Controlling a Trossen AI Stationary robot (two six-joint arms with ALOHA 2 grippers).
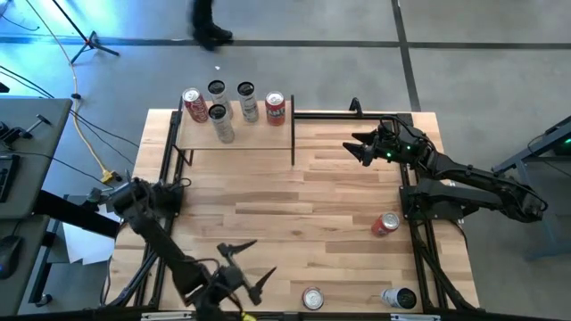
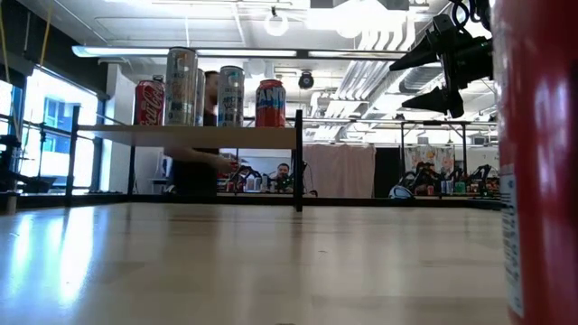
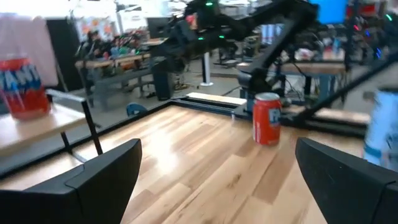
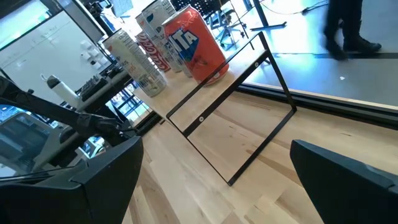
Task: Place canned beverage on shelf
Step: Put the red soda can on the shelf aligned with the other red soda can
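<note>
The shelf (image 1: pixel 250 134) stands at the table's far left, and several cans stand upright on its pale board, among them a red can (image 1: pixel 275 108) at its right end. A red can (image 1: pixel 385 223) stands upright on the tabletop at the right and also shows in the left wrist view (image 3: pixel 267 117). My right gripper (image 1: pixel 361 147) is open and empty, raised above the table to the right of the shelf, pointing toward it. My left gripper (image 1: pixel 245 267) is open and empty near the table's front edge, pointing toward the red can on the tabletop.
A can with a silver top (image 1: pixel 312 297) stands at the front edge and fills the low view's right side (image 2: pixel 542 162). A white and blue can (image 1: pixel 399 297) is near the front right corner. A person's legs (image 1: pixel 207 22) are on the floor beyond the table.
</note>
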